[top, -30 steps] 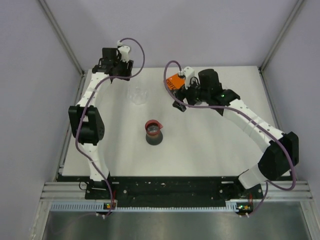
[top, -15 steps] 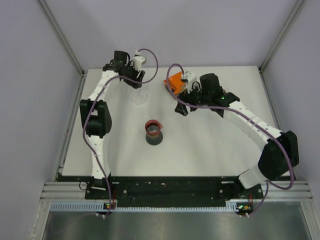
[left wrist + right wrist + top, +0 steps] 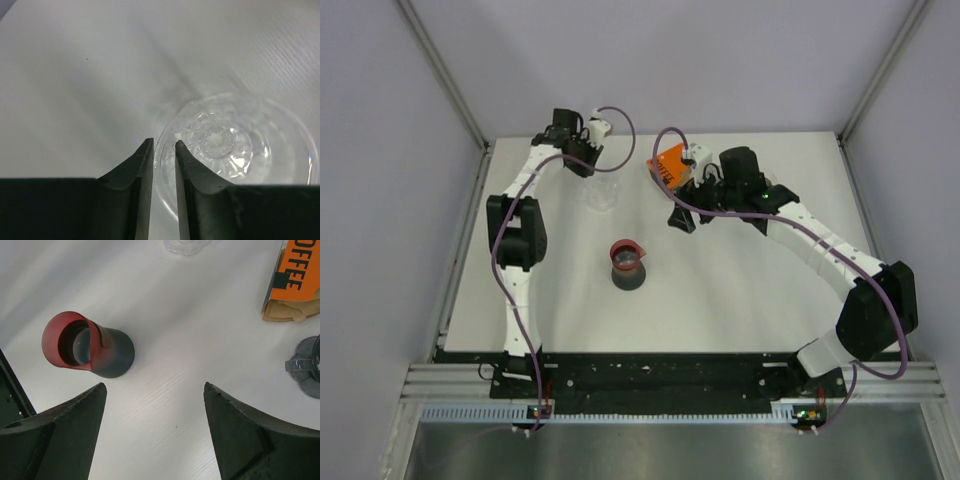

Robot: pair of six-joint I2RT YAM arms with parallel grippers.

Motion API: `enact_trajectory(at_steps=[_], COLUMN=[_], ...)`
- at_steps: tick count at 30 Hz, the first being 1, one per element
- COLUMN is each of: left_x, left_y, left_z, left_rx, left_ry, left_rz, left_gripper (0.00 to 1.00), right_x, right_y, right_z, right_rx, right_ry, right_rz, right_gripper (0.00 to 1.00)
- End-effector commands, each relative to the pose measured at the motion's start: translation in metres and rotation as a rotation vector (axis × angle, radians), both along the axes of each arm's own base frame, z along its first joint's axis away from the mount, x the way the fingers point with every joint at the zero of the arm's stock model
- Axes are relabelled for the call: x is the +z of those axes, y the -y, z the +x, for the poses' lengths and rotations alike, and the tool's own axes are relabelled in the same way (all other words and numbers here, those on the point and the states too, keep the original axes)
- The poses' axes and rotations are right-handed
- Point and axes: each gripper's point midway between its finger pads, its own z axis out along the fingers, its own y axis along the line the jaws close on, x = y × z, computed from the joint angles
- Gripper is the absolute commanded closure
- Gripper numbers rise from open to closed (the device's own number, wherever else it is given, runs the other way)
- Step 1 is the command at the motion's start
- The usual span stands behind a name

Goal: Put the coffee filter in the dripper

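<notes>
Top external view: we see the orange cardboard coffee-filter pack (image 3: 670, 163) lying on the white tabletop (image 3: 740, 290) at the far middle, just beside the right arm's wrist. In the right wrist view the pack (image 3: 295, 275) shows black letters "OFFEE" on orange. Tan paper filters (image 3: 292, 311) poke out of its open end with crumpled edges, flat on the tabletop and touched by neither arm.

The left gripper (image 3: 582, 162) is at the far left, right by a clear cut-glass vessel (image 3: 601, 193). In the left wrist view its jaws are nearly clenched, with only a thin slit between the fingertips (image 3: 145, 155). The glass rim (image 3: 165, 165) shows through that slit, and a star pattern sits at the glass bottom. We cannot tell if the jaws pinch the rim or just sit over it.

The right gripper (image 3: 680, 218) hangs above the tabletop between the pack and a dark grey vessel with a red rim (image 3: 628, 262). Its jaws are released and spread wide, with nothing between them. That vessel (image 3: 90, 345) stands upright near the middle of the tabletop, well apart from the pack, with a red spout-like lip. A grey round piece (image 3: 305, 370) sits cut off at the right edge of the right wrist view, near the pack. We cannot tell which item is the dripper.
</notes>
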Motion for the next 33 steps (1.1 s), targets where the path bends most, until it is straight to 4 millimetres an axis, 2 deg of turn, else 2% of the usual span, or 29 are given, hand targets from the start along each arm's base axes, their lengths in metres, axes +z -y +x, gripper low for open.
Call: enact_trajectory(at_steps=[1,2,4,7,11,15,17,18,23,26,30,33], left_x=[0.021,0.020,0.022,0.031,0.059,0.093,0.108,0.122,0.150,0.161,0.174,0.184], left_y=[-0.001,-0.001,-0.002,-0.006,-0.016,-0.001,0.006,0.008,0.014,0.019,0.024,0.027], left_z=[0.014,0.012,0.008,-0.002,-0.021,-0.056,-0.072,-0.081,-0.115,-0.131,-0.152,-0.161], left_rx=[0.013,0.019,0.053,0.154,0.371,0.433,0.441,0.445,0.476,0.468,0.449,0.437], left_ry=[0.071,0.063,0.048,0.011,-0.016,-0.053,-0.062,-0.052,-0.041,-0.030,-0.023,-0.016], left_rz=[-0.010,-0.012,-0.025,-0.060,-0.144,-0.303,-0.370,-0.402,-0.495,-0.523,-0.557,-0.584], left_gripper=[0.85,0.94,1.00,1.00,1.00,1.00,1.00,1.00,1.00,1.00,1.00,1.00], right_x=[0.017,0.018,0.019,0.026,0.040,0.059,0.066,0.071,0.090,0.083,0.072,0.061], right_y=[-0.006,-0.006,-0.008,-0.011,-0.008,-0.011,-0.021,-0.029,-0.081,-0.106,-0.123,-0.140], right_z=[0.004,0.004,0.005,0.007,0.023,0.043,0.050,0.052,0.059,0.069,0.079,0.074], right_rx=[0.016,0.014,0.009,-0.030,-0.169,-0.314,-0.342,-0.342,-0.289,-0.265,-0.259,-0.206], right_ry=[0.034,0.030,0.021,-0.007,-0.024,0.001,0.022,0.025,0.043,0.014,-0.019,-0.052], right_rz=[0.049,0.053,0.065,0.102,0.146,0.213,0.235,0.254,0.294,0.282,0.242,0.235], right_gripper=[0.21,0.21,0.21,0.23,0.28,0.31,0.31,0.31,0.30,0.30,0.28,0.29])
